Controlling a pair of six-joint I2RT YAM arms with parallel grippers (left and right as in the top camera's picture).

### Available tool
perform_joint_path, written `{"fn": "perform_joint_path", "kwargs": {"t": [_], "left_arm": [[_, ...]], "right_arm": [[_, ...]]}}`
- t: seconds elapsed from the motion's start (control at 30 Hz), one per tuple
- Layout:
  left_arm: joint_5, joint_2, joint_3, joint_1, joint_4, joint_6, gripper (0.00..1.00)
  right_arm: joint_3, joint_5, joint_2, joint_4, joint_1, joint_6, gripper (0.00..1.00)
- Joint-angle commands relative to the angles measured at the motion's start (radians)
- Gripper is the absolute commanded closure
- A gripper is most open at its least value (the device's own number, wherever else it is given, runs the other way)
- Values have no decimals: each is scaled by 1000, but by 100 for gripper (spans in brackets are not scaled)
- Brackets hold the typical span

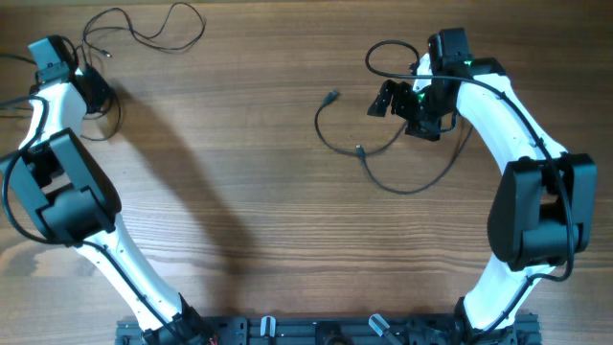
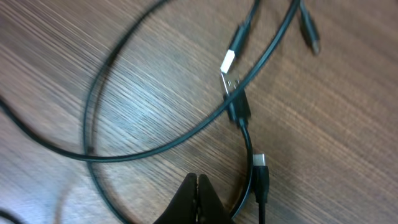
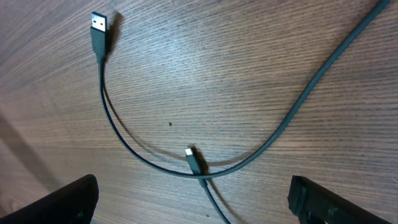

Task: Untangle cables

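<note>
- Black fingers of the left gripper (image 2: pixel 198 182) sit pressed together with nothing visibly between them. One cord (image 2: pixel 247 186) curves just beside their tips.
- Cables (image 2: pixel 155 146) loop ahead of it, with plugs (image 2: pixel 236 102) clustered near the crossing (light and limp, likely to slide on wood). A plug body looks like the firmest hold.
- Right gripper (image 3: pixel 194 186) hangs with its jaws spread wide and empty, above a second crossing where a small plug (image 3: pixel 194 158) lies on a long cord (image 3: pixel 109 106).
- Wooden table (image 1: pixel 268 211) lies bare between the two groups, leaving room to drag ends apart. The left group runs close to the top of the overhead view.
</note>
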Motion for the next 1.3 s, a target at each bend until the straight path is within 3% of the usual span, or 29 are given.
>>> {"fn": "perform_joint_path", "kwargs": {"t": [0.0, 0.23, 0.47, 0.63, 0.77, 0.9, 1.27], "left_arm": [[53, 60, -1, 1, -8, 16, 96], [71, 67, -1, 2, -50, 34, 96], [345, 64, -1, 28, -199, 83, 96], [355, 60, -1, 80, -275, 72, 96], [356, 40, -1, 167, -288, -168, 96], [424, 1, -1, 225, -317, -183, 96], [658, -122, -1, 204, -145, -158, 96]], "right_arm": [[0, -16, 8, -8, 2, 0, 0], [0, -16, 8, -9, 2, 2, 0], [0, -16, 8, -18, 2, -2, 0], [0, -16, 8, -20, 2, -27, 0], [0, -16, 8, -20, 6, -27, 0], [0, -16, 8, -14, 8, -27, 0], [0, -16, 8, -7, 14, -25, 0]]}}
